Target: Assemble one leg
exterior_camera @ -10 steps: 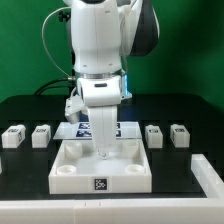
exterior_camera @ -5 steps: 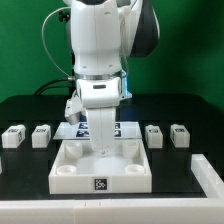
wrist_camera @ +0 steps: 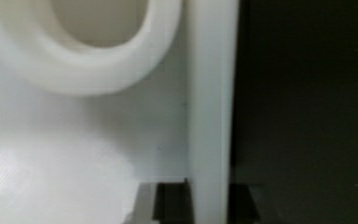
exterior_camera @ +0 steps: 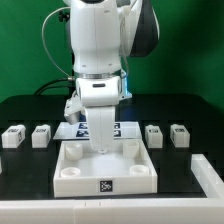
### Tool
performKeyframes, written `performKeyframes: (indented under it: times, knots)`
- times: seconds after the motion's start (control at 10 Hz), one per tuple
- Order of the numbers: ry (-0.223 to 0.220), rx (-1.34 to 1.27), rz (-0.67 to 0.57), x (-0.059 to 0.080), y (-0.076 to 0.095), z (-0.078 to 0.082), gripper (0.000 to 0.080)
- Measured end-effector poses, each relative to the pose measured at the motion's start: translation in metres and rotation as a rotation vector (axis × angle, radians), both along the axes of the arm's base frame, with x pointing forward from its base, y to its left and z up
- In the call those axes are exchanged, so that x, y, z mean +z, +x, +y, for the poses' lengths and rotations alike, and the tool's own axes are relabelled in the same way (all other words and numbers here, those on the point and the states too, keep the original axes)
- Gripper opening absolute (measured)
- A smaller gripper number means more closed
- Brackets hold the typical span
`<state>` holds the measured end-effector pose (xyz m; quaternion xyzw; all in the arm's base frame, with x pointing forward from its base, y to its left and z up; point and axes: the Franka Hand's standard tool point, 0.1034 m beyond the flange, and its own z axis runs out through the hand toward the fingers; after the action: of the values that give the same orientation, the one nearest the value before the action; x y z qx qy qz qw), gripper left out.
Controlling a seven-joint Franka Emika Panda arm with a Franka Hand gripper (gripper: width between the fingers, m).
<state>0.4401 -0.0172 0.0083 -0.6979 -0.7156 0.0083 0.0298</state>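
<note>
White plastic fills the left part of my wrist view. My gripper sits low on the plate, and I cannot tell if it is pinching. The plate has slid a little toward the exterior view's right. Every leg lies beside it, untouched, so none is picked yet.

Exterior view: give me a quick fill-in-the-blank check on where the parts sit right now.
1. There are ____ small white legs on the table.
2. ____ of them lie on the exterior view's right of the white plate.
3. The claw hangs over the ____, away from every leg.
4. The table's colour is ____.
Missing words: four; two; plate; black.
</note>
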Motion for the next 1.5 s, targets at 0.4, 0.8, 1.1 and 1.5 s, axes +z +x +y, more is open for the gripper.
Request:
performKeyframes:
  times: [0.4, 0.8, 1.1, 1.5]
  knots:
    - [0.017, -0.011, -0.025, 0.000, 0.024, 0.025, 0.0058]
    - [0.061, -0.036, -0.060, 0.001, 0.061, 0.075, 0.0057]
    - [0.049, -0.096, -0.023, -0.001, 0.062, 0.085, 0.0057]
    - [0.047, -0.093, -0.023, -0.002, 0.062, 0.084, 0.0150]
